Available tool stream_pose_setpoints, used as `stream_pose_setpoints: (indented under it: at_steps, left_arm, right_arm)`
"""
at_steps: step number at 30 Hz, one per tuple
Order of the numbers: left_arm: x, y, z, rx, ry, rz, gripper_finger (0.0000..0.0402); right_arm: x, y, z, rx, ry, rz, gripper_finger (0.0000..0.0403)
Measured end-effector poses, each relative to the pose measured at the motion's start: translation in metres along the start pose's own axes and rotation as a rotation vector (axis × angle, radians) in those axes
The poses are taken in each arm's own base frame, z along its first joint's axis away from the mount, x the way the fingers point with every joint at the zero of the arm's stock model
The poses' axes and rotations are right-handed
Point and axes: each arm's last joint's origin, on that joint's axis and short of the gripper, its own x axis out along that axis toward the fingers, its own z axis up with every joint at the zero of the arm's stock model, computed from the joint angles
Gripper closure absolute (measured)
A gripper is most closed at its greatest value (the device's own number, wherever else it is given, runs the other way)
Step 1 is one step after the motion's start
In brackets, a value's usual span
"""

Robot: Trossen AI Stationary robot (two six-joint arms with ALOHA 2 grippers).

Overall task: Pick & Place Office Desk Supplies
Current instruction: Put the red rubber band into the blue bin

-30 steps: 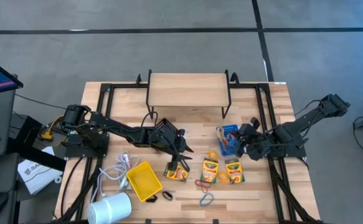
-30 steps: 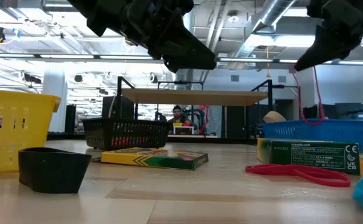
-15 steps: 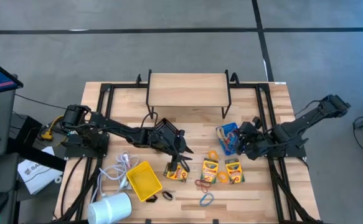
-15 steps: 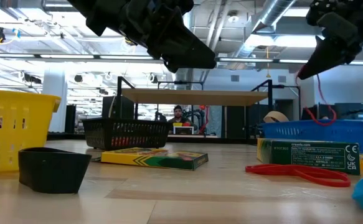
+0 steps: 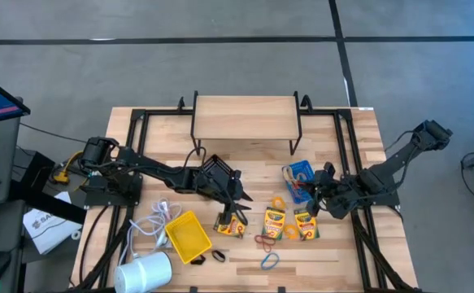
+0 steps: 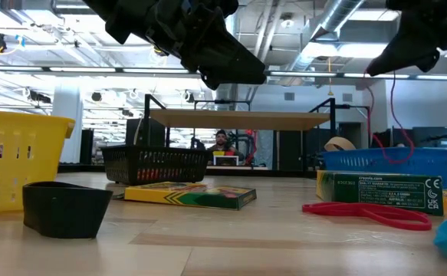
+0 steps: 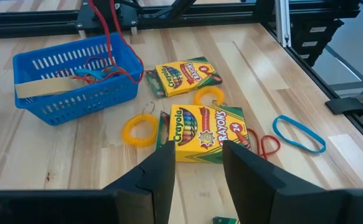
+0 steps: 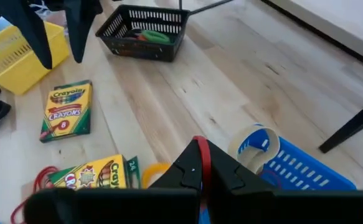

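Yellow bin (image 5: 187,237) is seen at the left front of the counter (image 5: 245,171), with the black bin (image 5: 217,172) farther back, partly under the left arm. The left claw (image 7: 194,163) is held above a small crayon box (image 5: 231,224), fingers parted, nothing between them; through the gap in its wrist view a larger crayon box (image 7: 206,133) and a yellow coil ring (image 7: 139,129) are seen. This arm is judged to be waiting or lining up.

Toward the middle front, a red rubber band (image 5: 263,242) and a blue rubber band (image 5: 270,261) lie loose on the wood.

On the right, the blue bin (image 5: 298,176) is noted just behind two more crayon boxes. The right claw (image 8: 201,167) is clamped shut on a red band (image 8: 203,158), raised over the bin's near edge; in the low view the band (image 6: 392,115) hangs down in front of the bin's near wall.

Step in hand is judged to be dropping the band. The claw is best centred over the bin's opening before release, low enough that the band cannot snag the rim.
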Motion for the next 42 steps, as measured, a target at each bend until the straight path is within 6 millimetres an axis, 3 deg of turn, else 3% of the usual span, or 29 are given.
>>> stream_pose_setpoints:
  at_steps: [6, 20, 28, 42]
  left_arm:
    - [0.000, 0.000, 0.000, 0.024, 0.000, 0.000, 0.0275]
    - [0.000, 0.002, 0.000, 0.023, 0.000, 0.005, 0.0275]
    - [0.000, 0.002, 0.000, 0.022, 0.000, 0.005, 0.0275]
    - [0.000, 0.002, 0.000, 0.022, 0.000, 0.005, 0.0275]
  right_arm:
    - [-0.001, 0.003, 0.003, 0.011, -0.042, 0.011, 0.0403]
    - [-0.005, 0.022, 0.022, 0.000, -0.146, 0.218, 0.0403]
    - [-0.004, 0.021, 0.020, -0.017, -0.135, 0.200, 0.0403]
    - [0.011, -0.003, 0.015, -0.043, -0.055, -0.023, 0.0403]
